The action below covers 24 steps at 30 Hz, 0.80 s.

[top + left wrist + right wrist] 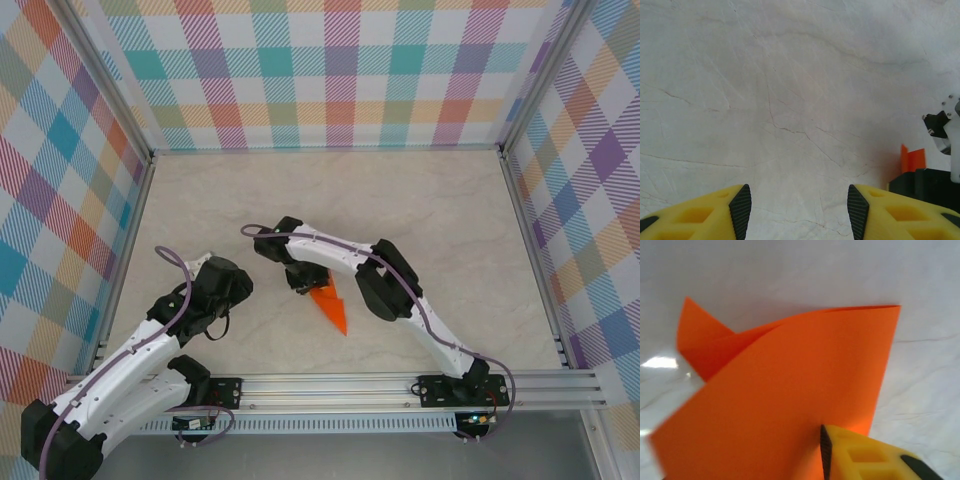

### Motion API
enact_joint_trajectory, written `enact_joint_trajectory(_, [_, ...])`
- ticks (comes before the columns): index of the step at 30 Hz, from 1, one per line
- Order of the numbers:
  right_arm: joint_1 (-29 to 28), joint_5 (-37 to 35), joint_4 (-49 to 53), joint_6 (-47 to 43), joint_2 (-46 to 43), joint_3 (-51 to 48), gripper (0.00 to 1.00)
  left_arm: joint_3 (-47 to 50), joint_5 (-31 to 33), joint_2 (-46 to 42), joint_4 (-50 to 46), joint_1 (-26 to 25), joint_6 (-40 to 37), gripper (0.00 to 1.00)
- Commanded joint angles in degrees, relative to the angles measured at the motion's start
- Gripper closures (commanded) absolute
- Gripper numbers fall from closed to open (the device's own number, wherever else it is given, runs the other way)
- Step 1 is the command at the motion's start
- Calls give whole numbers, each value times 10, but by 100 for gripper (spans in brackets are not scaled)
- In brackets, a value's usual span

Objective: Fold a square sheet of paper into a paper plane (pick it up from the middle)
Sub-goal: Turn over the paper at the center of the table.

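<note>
The paper plane, a bright orange dart, lies on the table with its tip toward the near edge. My right gripper is at the plane's wide back end. In the right wrist view the orange paper rests against the black pad of one yellow finger. The sheet hides the other finger, so I cannot judge the grip. My left gripper hovers open over bare table to the left of the plane, with nothing between its fingers. A corner of the plane shows at its right.
The marble-look table is enclosed by checked walls on three sides and by an aluminium rail along the near edge. In the left wrist view the black body of the right arm is close on the right.
</note>
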<state>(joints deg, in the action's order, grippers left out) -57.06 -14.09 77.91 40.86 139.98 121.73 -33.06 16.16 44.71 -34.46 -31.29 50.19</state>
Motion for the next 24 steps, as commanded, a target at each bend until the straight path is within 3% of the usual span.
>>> enact_joint_trajectory(1, [1, 102, -68, -19, -45, -10, 56, 9, 6, -5, -11, 10, 9, 44])
enact_joint_trajectory(4, [2, 130, -190, -30, -155, -118, 29, 8, -2, -4, -5, 11, 4, 42])
enact_joint_trajectory(7, [15, 152, -297, -45, -271, -234, 10, 5, -23, 4, 7, 11, -6, 40])
enact_joint_trajectory(9, [31, 151, -358, -38, -347, -323, 1, 3, -42, 17, 20, 11, -18, 38])
enact_joint_trajectory(10, [46, 164, -397, -32, -385, -372, 2, 1, -55, 27, 28, 11, -23, 38])
enact_joint_trajectory(13, [103, 239, -521, -9, -475, -516, 13, -3, -107, 67, 58, 11, -36, 37])
enact_joint_trajectory(16, [146, 352, -626, 1, -501, -603, 33, -7, -158, 117, 94, 11, -40, 37])
enact_joint_trajectory(19, [152, 391, -634, 2, -466, -604, 62, -10, -200, 172, 128, 11, -29, 37])
enact_joint_trajectory(24, [152, 432, -689, 28, -395, -606, 75, -25, -251, 243, 164, 11, -17, 38])
